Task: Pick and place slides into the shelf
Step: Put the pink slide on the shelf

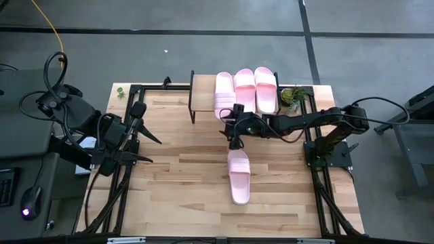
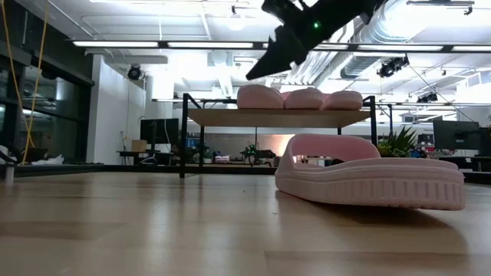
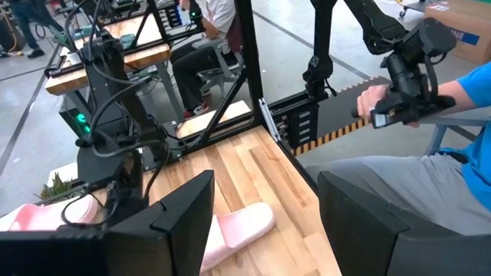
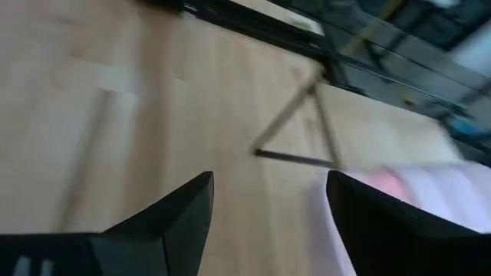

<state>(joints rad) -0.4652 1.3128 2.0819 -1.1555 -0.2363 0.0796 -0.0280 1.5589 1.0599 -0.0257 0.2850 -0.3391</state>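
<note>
**One slide left on the tabletop**

While three pale pink foam slides (image 1: 245, 89) sit on the low wooden-plank shelf (image 1: 203, 95), the fourth (image 1: 238, 177) lies on the wooden tabletop (image 1: 183, 183). Right gripper (image 1: 235, 139) hovers between them, jaws apart, empty. Left gripper (image 1: 150, 149) waits, jaws apart. Free shelf room looks scarce; a crowded placement could dislodge a neighbour.

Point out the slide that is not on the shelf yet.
The lone slide lying on the table in front of the shelf; the other three sit side by side on the shelf's top.
</note>
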